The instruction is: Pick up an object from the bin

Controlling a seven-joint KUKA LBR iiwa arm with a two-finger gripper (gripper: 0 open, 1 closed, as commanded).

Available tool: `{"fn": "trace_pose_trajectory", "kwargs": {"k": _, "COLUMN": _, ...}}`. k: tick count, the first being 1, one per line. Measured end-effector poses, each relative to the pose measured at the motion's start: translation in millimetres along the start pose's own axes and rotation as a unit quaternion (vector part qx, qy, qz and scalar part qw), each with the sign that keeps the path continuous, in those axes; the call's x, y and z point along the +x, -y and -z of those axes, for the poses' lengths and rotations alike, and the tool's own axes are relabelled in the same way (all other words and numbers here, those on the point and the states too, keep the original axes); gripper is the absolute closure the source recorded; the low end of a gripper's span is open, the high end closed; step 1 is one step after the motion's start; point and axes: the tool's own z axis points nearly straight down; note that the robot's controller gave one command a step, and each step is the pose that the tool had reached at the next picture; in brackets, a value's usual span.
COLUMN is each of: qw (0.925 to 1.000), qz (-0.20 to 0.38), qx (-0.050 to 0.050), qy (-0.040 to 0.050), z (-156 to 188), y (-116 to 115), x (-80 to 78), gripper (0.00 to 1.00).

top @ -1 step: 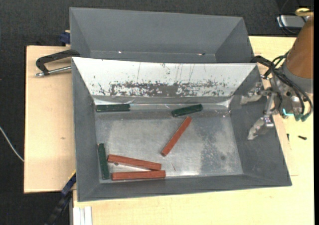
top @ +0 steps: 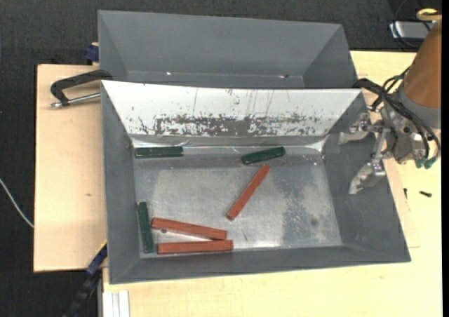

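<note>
My gripper (top: 358, 159) hangs over the bin's sloping right wall, open, with nothing between its two fingers. The loose things nearest to it are a dark green stick (top: 263, 156) lying at the back of the bin floor and a red-brown stick (top: 248, 191) lying slantwise in the middle. Both lie well to the gripper's left and apart from it.
Two more red-brown sticks (top: 189, 228) (top: 194, 246) lie side by side at the front left. A green stick (top: 144, 226) lies along the left wall beside them. Another green stick (top: 158, 152) lies at the back left corner.
</note>
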Motion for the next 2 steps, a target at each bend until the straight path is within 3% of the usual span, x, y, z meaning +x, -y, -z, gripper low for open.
{"fn": "trace_pose_trajectory", "kwargs": {"k": 1, "qw": 0.9996, "qz": 0.027, "qx": 0.001, "qy": 0.0031, "z": -53.8, "y": -35.7, "x": -33.0, "gripper": 0.00}}
{"fn": "trace_pose_trajectory", "kwargs": {"k": 2, "qw": 0.9997, "qz": 0.026, "qx": -0.003, "qy": -0.0030, "z": -88.6, "y": -51.2, "x": -36.7, "gripper": 0.00}}
